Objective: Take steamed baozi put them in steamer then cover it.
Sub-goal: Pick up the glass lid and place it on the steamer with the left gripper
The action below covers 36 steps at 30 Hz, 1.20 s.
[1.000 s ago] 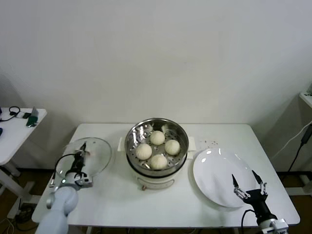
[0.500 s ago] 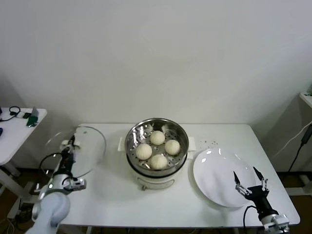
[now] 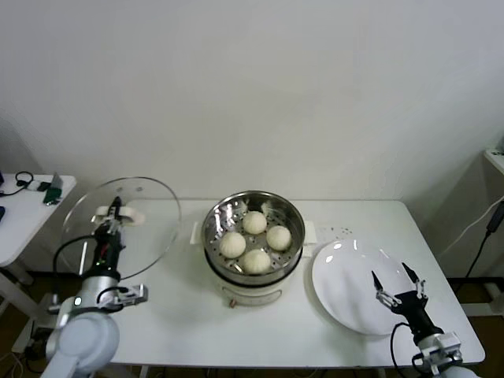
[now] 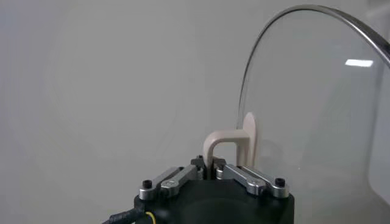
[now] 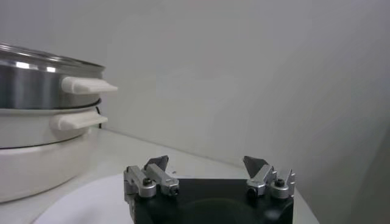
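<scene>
Now the left gripper [image 3: 115, 213] pinches only the handle [image 3: 118, 216] of the lid [image 3: 122, 228], hanging tilted off the pot's [image 3: 253, 236] side, so a swing could twist it loose

Four baozi [image 3: 254, 241] in open steamer [image 3: 253, 272] (cover [image 3: 122, 227] aloft).

No legible text, label, brand or number anywhere.

baozi [image 3: 254, 222] cream-white | steamer [image 3: 253, 236] silver, perforated | cover [image 3: 122, 228] clear | plate [image 3: 358, 287] seemingly white
</scene>
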Available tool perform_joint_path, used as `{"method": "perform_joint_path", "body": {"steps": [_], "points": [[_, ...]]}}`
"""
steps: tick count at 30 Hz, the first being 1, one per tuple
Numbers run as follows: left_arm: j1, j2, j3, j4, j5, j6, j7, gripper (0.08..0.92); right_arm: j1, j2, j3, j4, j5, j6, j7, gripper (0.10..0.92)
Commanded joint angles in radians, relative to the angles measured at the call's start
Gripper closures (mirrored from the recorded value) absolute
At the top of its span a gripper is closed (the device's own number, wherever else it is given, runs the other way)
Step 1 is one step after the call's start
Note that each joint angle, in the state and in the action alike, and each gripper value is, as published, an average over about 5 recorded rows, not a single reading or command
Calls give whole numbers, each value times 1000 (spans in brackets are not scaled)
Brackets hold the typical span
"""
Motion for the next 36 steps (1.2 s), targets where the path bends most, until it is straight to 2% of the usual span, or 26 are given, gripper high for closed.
{"method": "perform_joint_path", "body": {"steps": [1, 9, 13, 28, 36], "points": [[-154, 98, 325, -119, -23, 224, 116, 842, 74, -51, -59, -50, 7, 3, 14, 203], [-406, -54, 549, 2, 218, 276, 324, 842, 103, -32, -65, -64, -7, 2, 17, 203], [-485, -114, 606, 68, 252, 299, 369, 842, 103, -30, -54, -71, -8, 6, 17, 203], [-529, -417, 684, 261, 392, 305, 431, 842, 81, -20, 14, -96, -10, 23, 12, 203], [-523, -457, 685, 314, 402, 305, 425, 842, 66, -16, 42, -104, -10, 35, 10, 203]]}}
